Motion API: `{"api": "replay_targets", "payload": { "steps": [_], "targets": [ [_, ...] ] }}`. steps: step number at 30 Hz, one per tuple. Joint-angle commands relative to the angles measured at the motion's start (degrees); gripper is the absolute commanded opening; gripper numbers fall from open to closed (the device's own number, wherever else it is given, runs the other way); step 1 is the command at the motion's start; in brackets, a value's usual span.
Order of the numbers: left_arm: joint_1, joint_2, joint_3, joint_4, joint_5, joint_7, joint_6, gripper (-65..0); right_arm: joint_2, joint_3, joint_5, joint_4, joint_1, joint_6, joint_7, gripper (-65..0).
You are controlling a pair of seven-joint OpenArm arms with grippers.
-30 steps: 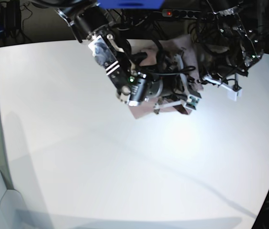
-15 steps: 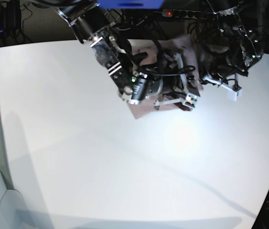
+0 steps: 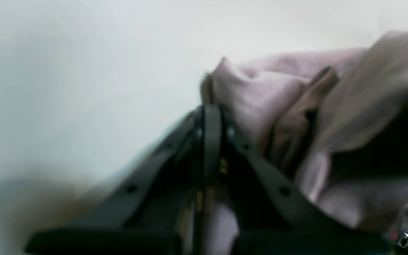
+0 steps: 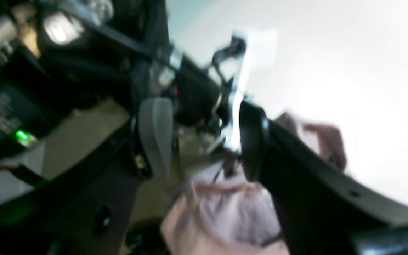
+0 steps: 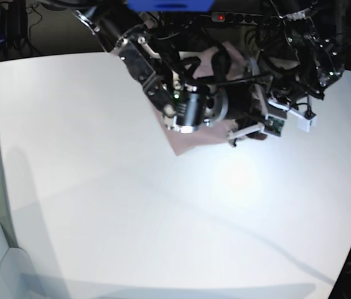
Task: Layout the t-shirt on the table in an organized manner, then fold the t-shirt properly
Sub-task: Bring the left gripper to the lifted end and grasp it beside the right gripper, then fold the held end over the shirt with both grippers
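The mauve t-shirt [image 5: 188, 138] lies bunched at the far middle of the white table [image 5: 101, 187], mostly hidden under my arms. My right gripper [image 5: 256, 129] hovers over the shirt's right part, open. In the right wrist view the right gripper [image 4: 204, 141] has its jaws wide apart, with t-shirt [image 4: 225, 212] folds just below and nothing between them. My left gripper [image 3: 211, 117] is shut, its tips at the edge of a raised fold of the t-shirt [image 3: 260, 92]. I cannot tell whether cloth is pinched. In the base view the left gripper [image 5: 303, 118] sits at the shirt's right side.
Both arms crowd the far middle of the table, their wrists and cables close together [image 5: 275, 75]. The table's far edge [image 5: 51, 59] runs just behind them. Bare white tabletop [image 5: 163, 237] stretches toward the near side.
My right gripper has opened and let go of the shirt, and its wrist has swung right and away. The left arm has stayed put, still shut.
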Motion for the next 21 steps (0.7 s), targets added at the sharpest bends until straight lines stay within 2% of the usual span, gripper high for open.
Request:
{"api": "replay_targets", "payload": {
  "steps": [1,6,9,14,21],
  "targets": [
    [0.6,-0.1,0.0,0.0,3.4,1.7,0.9,-64.9,-0.7,0.1,0.9,0.8,0.9,0.5,1.1,-34.5],
    [0.7,-0.1,0.0,0.5,3.3,2.2,0.9,-64.9,0.3,0.5,0.9,1.1,1.0,0.5,1.3,-34.5],
    [0.9,-0.3,0.0,3.7,3.3,2.4,0.9,-64.9,1.3,3.0,0.9,1.1,1.0,0.5,1.3,-34.5],
    [1.8,-2.4,0.0,8.1,3.4,3.4,0.9,-64.9,3.2,7.2,0.9,1.2,1.2,0.5,1.3,-34.5],
    [2.0,-8.1,-0.1,10.3,3.4,6.1,0.9,-64.9,5.5,9.9,0.9,1.2,1.0,0.5,1.2,-34.4]
  ]
}}
